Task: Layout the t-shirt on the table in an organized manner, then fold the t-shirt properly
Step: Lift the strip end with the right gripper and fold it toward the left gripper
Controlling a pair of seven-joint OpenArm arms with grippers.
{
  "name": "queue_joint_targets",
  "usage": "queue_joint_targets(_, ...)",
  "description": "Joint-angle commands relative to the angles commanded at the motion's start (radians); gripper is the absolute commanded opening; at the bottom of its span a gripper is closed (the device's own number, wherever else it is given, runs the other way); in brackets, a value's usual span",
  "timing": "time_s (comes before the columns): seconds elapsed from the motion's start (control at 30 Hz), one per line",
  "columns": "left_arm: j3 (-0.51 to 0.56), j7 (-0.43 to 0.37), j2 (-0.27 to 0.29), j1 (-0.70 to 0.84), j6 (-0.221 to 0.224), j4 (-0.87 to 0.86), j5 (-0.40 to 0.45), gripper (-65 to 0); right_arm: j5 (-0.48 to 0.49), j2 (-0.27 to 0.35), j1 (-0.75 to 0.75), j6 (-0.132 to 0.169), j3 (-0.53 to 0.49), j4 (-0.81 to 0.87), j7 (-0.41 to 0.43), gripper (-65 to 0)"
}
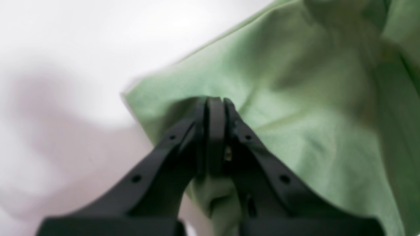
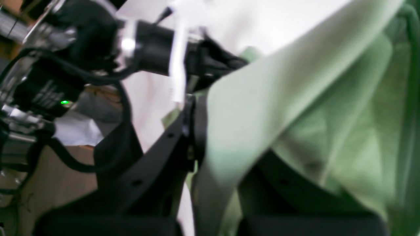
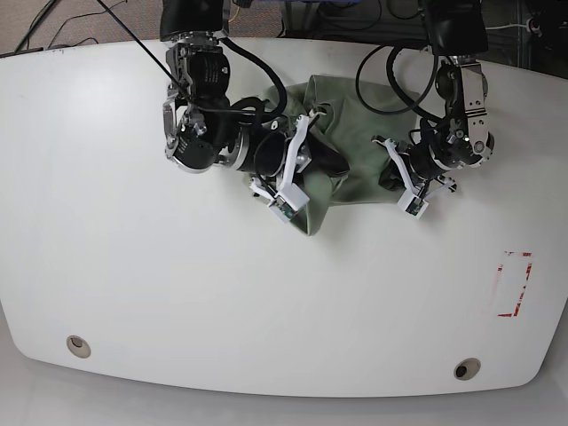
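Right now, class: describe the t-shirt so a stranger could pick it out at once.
Start from the white table and look to its far middle, between the two arms. There the t-shirt lies bunched, pale sage green and wrinkled. It is the only cloth and the only green thing, pinched by the left gripper and the right gripper.

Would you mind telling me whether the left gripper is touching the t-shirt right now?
Touching. In the left wrist view, the left gripper has its fingers closed together on a fold of the t-shirt, with green cloth bunched between and below them.
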Motion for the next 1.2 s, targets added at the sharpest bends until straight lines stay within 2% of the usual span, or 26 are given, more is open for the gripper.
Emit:
queue_joint_targets(0.53,-0.002,0.0,0.002,0.0,0.0,0.002,-0.003,-65.0,0.0,-0.006,0.058,-0.002,-0.008,-0.112,0.032,-65.0)
queue_joint_targets(0.8,-0.002,0.0,0.002,0.0,0.0,0.002,-0.003,-65.0,-0.002,-0.02,0.077,-0.005,-0.077,-0.132,0.035,-65.0)
queue_joint_targets(0.87,-0.002,0.0,0.002,0.0,0.0,0.002,-0.003,-65.0,-0.002,-0.025,0.077,-0.026,-0.083,-0.13,0.035,-65.0)
queue_joint_targets(0.97,-0.002,0.0,0.002,0.0,0.0,0.002,-0.005,-65.0,-0.002,-0.034,0.077,-0.078,-0.087,-0.13,0.035,-65.0)
queue_joint_targets(1.07,-0.002,0.0,0.002,0.0,0.0,0.002,-0.005,-65.0,0.0,-0.035,0.077,-0.095,-0.092,-0.13,0.035,-65.0)
queue_joint_targets(1.2,-0.002,0.0,0.002,0.0,0.0,0.002,-0.005,-65.0,-0.002,-0.035,0.078,-0.098,-0.127,-0.13,0.035,-65.0)
